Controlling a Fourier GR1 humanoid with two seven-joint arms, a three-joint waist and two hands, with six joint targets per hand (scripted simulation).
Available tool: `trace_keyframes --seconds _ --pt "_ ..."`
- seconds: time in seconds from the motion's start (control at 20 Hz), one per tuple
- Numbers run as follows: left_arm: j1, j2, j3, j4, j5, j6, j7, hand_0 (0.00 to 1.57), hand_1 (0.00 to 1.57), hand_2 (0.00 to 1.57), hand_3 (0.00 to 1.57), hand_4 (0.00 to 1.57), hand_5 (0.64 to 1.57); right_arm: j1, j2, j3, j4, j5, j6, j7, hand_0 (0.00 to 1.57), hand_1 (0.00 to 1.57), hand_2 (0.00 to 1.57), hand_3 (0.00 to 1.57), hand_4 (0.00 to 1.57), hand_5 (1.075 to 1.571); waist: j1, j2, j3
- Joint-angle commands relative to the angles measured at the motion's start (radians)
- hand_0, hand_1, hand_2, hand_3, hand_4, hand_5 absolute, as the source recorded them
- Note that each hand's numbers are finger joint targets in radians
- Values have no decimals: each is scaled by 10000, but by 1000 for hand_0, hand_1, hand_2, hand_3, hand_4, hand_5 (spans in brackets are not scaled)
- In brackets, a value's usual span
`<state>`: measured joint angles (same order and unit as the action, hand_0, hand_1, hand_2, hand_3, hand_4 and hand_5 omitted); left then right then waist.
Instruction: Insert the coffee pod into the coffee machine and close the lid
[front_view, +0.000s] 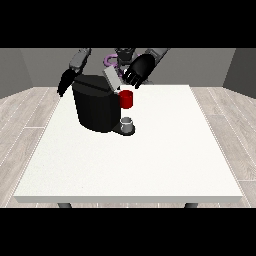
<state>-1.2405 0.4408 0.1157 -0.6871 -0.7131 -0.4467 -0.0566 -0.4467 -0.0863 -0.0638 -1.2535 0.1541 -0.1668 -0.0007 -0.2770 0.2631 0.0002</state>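
Here, on the white table (165, 165), stands one black coffee machine (95, 107), set toward the far edge and to the view's left of the middle. Its grey lid (111, 79) is tilted up, hinged open above the top of the body. Whether a coffee pod lies in the opening under that lid I cannot tell; the opening is hidden from this side, and I see no pod anywhere on the table.

On the machine's front there is one red, cup-shaped part (127, 99), sticking out toward the view's right, just below the raised lid. Under it, on the machine's dark base, sits one small grey cup (128, 123); what is inside it, if anything, does not show.

My hand at the view's right (139, 71) is raised above the machine, right beside the upper end of the lid. Its fingers are bent downward, and their tips are short of the lid's edge, though I cannot tell whether they hold something small.

My hand at the view's left (65, 82) hangs behind the machine's far corner, fingers pointing down and relaxed, holding nothing.

So, counted: one machine, one lid, one red part, one grey cup, two hands.
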Motion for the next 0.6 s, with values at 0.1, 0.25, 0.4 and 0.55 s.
trace_keyframes --seconds 0.1,0.25,0.4,0.55 --pt "195 72 -101 92 -152 122 -469 1186 1186 1256 1227 472 1571 -69 -209 -201 71 4 -42 88 0 0 0 0 161 1571 110 229 0" --pt "-259 -506 -78 162 -172 343 283 1260 1260 1292 1229 433 1571 -98 142 46 185 55 -103 -247 0 0 0 0 153 1571 -161 275 4" --pt "-152 -383 -83 270 -128 34 40 1243 1243 1284 1230 423 1571 -168 184 -115 288 103 -422 -154 0 0 0 0 0 1571 107 294 2" --pt "66 -337 -136 345 -204 146 -289 1187 1187 1230 1196 441 1571 -196 158 -79 84 48 -312 195 0 0 0 0 169 1571 92 228 1"
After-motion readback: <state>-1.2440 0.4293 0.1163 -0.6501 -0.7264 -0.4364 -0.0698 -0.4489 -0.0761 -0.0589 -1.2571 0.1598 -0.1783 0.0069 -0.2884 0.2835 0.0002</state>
